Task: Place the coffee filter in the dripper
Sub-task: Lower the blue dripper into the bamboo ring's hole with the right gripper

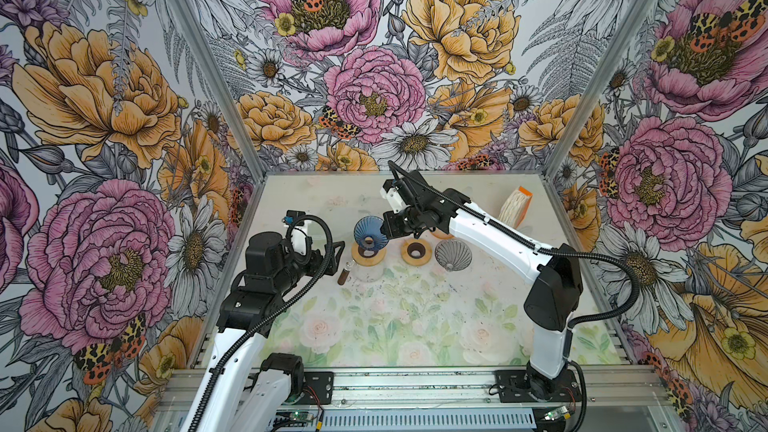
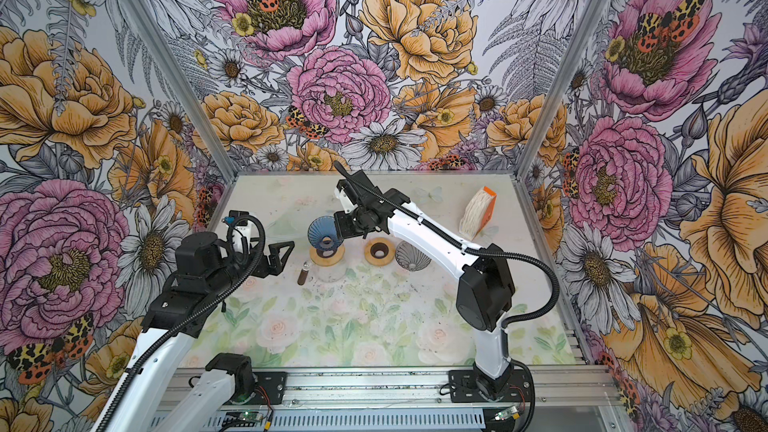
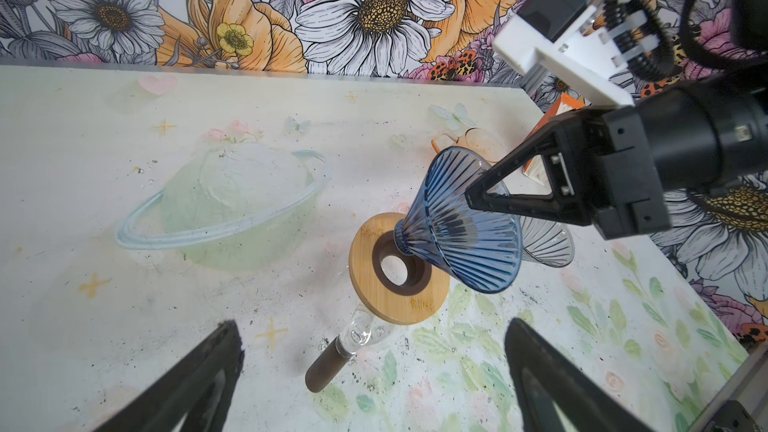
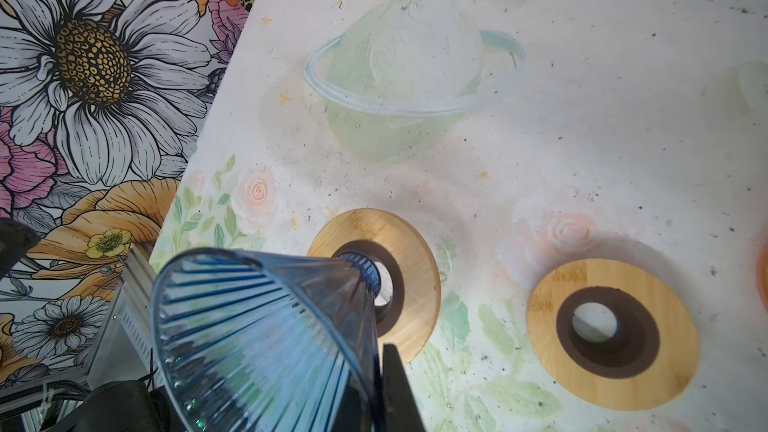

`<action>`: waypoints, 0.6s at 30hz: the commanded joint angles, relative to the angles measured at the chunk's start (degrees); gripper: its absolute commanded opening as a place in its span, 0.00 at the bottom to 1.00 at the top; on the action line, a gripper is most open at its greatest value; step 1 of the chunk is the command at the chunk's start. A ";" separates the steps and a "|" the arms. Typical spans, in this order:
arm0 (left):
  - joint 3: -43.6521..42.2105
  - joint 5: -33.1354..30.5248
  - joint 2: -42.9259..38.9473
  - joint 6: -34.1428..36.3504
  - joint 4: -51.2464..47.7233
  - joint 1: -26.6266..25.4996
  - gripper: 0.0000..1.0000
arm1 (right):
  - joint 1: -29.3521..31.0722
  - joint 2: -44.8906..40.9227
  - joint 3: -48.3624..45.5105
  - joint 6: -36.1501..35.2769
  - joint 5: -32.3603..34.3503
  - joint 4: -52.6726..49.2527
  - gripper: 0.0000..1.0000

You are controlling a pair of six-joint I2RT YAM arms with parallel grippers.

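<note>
Two claws: my right claw [image 3: 471, 198] clenched on blue dripper [image 3: 457, 243] rim, dripper tilted, neck at wooden ring [image 3: 415, 305]; left claw [image 1: 332, 260] spread wide nearby.

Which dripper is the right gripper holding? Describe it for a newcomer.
On the table, find the two wooden rings. Over the left ring tilts the blue ribbed dripper, pinched by the right gripper; the other dripper is clear grey and unheld.
</note>
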 commanded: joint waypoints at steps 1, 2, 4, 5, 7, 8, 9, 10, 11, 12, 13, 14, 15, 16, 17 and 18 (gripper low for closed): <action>-0.55 1.16 -0.06 0.13 -0.07 0.59 0.99 | 0.50 0.88 1.53 0.90 0.01 -0.42 0.00; -0.56 1.17 0.02 0.17 -0.06 0.59 0.99 | 0.60 0.98 1.45 0.88 0.08 -0.67 0.00; -0.62 1.16 0.12 0.27 -0.07 0.59 0.99 | 0.84 1.30 1.20 0.91 0.27 -1.17 0.00; -0.66 1.16 0.12 0.27 -0.04 0.59 0.99 | 0.90 1.55 1.18 0.91 0.36 -1.43 0.00; -0.65 1.16 0.20 0.34 -0.02 0.63 0.99 | 1.00 1.94 1.23 0.84 0.61 -1.90 0.00; -0.62 1.16 0.25 0.43 -0.05 0.59 0.99 | 1.10 2.19 1.24 0.84 0.86 -2.08 0.00; -0.64 1.15 0.25 0.51 -0.07 0.59 0.99 | 1.15 2.42 1.34 0.76 0.98 -2.25 0.00; -0.60 1.17 0.29 0.57 -0.07 0.57 0.99 | 1.26 2.71 1.48 0.78 1.07 -2.43 0.00; -0.64 1.21 0.38 0.61 -0.07 0.61 0.99 | 1.27 3.03 1.69 0.75 1.08 -2.61 0.00; -0.57 1.33 0.47 0.70 -0.10 0.63 0.99 | 1.32 3.48 2.09 0.75 1.12 -2.92 0.00; -0.62 1.34 0.55 0.80 -0.10 0.59 0.99 | 1.38 3.89 2.60 0.68 1.24 -3.43 0.00; -0.57 1.43 0.65 0.84 -0.08 0.59 0.99 | 1.54 4.29 3.11 0.60 1.42 -4.03 0.00; -0.63 1.43 0.71 0.88 -0.08 0.59 0.99 | 1.55 4.63 3.71 0.50 1.56 -4.66 0.00; -0.50 1.44 0.70 0.96 -0.08 0.64 0.99 | 1.59 5.08 4.47 0.36 1.95 -5.72 0.00; -0.50 1.48 0.78 1.03 -0.06 0.66 0.99 | 1.59 5.56 5.33 0.21 2.48 -7.00 0.00; -0.52 1.51 0.86 1.09 -0.04 0.67 0.99 | 1.57 6.00 6.21 0.12 2.92 -8.25 0.00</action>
